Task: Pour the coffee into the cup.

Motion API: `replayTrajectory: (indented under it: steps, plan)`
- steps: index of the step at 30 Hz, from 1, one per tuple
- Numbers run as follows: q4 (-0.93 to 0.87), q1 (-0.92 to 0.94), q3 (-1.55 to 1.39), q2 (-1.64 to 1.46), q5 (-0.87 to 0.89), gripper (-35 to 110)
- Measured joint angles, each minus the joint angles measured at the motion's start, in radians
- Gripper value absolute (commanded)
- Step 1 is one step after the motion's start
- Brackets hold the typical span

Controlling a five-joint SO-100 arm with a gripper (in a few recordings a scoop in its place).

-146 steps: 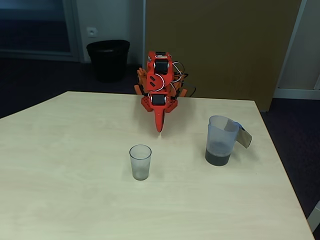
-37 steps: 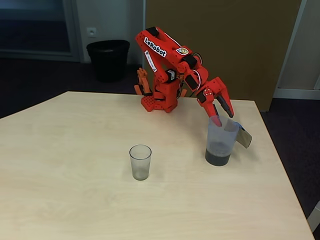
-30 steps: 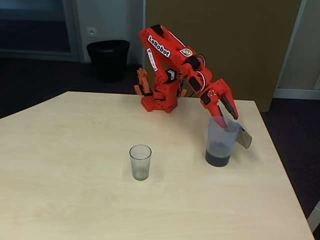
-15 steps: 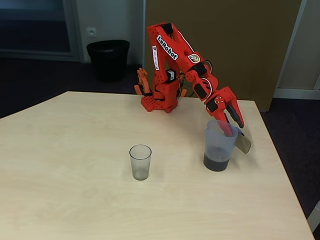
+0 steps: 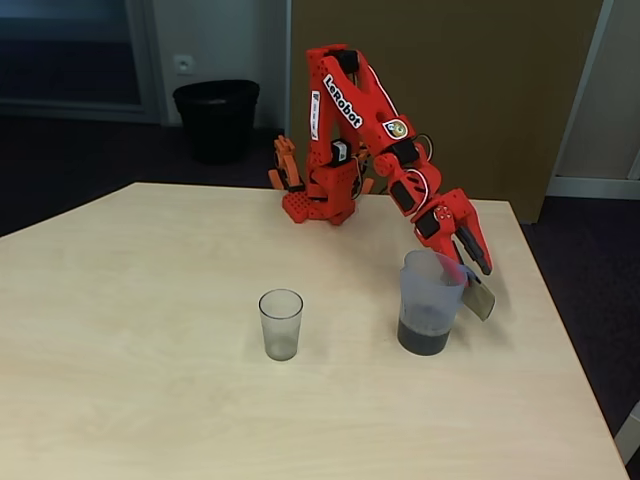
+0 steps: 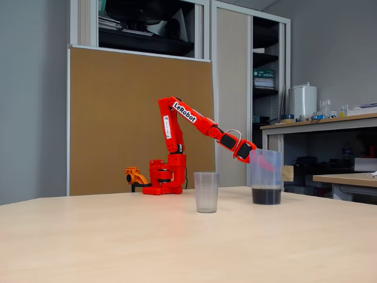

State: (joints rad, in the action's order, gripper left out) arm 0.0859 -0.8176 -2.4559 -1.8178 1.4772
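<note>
Red arm [image 5: 350, 110] is seen reaching from its base at the far edge of the counter [image 5: 150, 380] down toward the jug [image 5: 430, 300], at the right in both fixed views. Pincer [image 5: 468, 268] is placed at the jug's rim on the handle side; one finger appears to sit behind the jug wall, seen as a pink shape through the plastic [image 6: 266, 164], the other nr the handle [image 5: 479, 297]. Whether the fingers are pressed on the wall can't be told.

Jug is observed upright on the counter, spout side toward the cup. Coffee [image 5: 423, 338] is held in the jug's bottom part, a dark band approx. a quarter of its height [image 6: 266, 195].

Cup [image 5: 281, 324] stands upright to the left of the jug, well apart from it, nr the counter's middle; no dark liquid noted in it [image 6: 206, 191].

Black bin [image 5: 217, 118] is noted on the floor behind the counter.
</note>
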Motion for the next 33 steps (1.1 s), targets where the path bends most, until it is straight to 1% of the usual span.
replayTrajectory:
  steps: [16, 27, 33]
  plan:
    - [0.097, 0.052, 0.040, 0.110, -0.104, 20]
    - [0.103, 0.089, 0.058, 0.130, -0.135, 21]
    - [0.167, 0.104, 0.058, 0.166, -0.144, 22]
